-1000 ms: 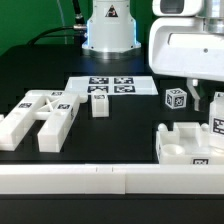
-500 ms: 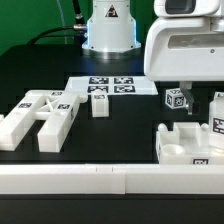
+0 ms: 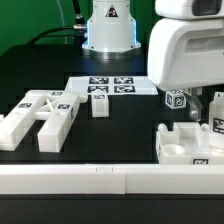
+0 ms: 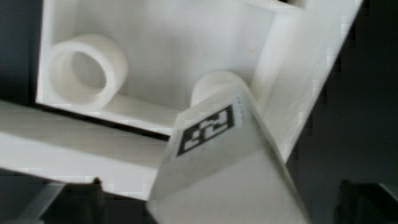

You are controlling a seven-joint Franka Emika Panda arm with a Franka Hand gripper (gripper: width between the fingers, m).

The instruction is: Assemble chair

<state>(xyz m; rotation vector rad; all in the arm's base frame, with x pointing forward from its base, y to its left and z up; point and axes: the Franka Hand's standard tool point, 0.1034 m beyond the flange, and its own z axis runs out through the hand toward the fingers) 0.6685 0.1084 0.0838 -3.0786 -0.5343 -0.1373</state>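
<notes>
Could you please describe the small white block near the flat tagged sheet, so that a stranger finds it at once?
Find the marker board, the flat tagged sheet in the middle of the black table. At its near edge stands the small white block, one tag on top. Unlike the H-shaped frame on the exterior view's left, it is a single short piece standing alone.

A robotics lab: a black worktop [image 3: 35,75] holds a marker board [image 3: 80,85] printed with tags, a white robot base [image 3: 108,30] stands behind it, and white plastic blocks [image 3: 40,118] carry square tags too.
</notes>
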